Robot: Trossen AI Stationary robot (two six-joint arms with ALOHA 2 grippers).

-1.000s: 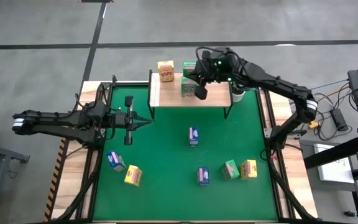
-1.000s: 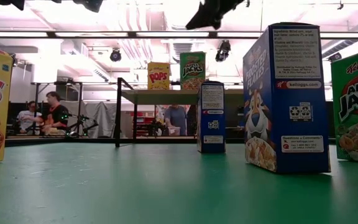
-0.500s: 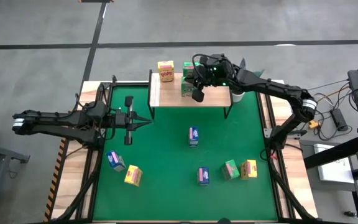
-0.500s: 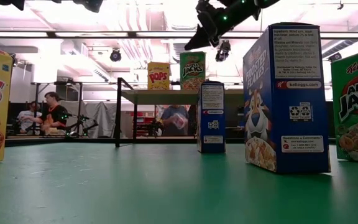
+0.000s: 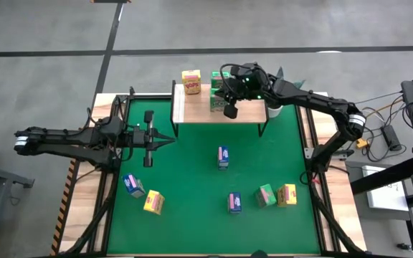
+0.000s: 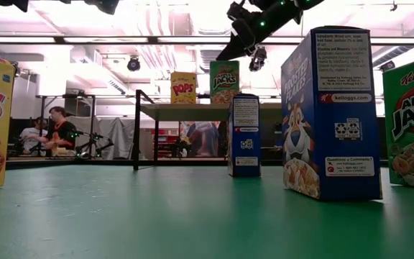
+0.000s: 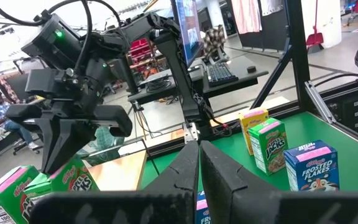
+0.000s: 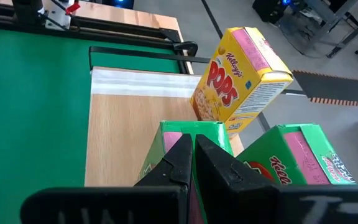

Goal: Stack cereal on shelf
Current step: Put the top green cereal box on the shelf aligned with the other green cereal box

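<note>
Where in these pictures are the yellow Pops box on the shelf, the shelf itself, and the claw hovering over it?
Pops box (image 8: pixel 238 84): right wrist view, printed front face.
Shelf (image 5: pixel 199 111): high view, bare wooden top.
Right gripper (image 5: pixel 230 110): high view, tips of its shut fingers, above the shelf.

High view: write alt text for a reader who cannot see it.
The right gripper, shut, hangs over the shelf beside two green cereal boxes and a yellow one. Six more boxes stand on the green table; the left gripper waits shut.
</note>
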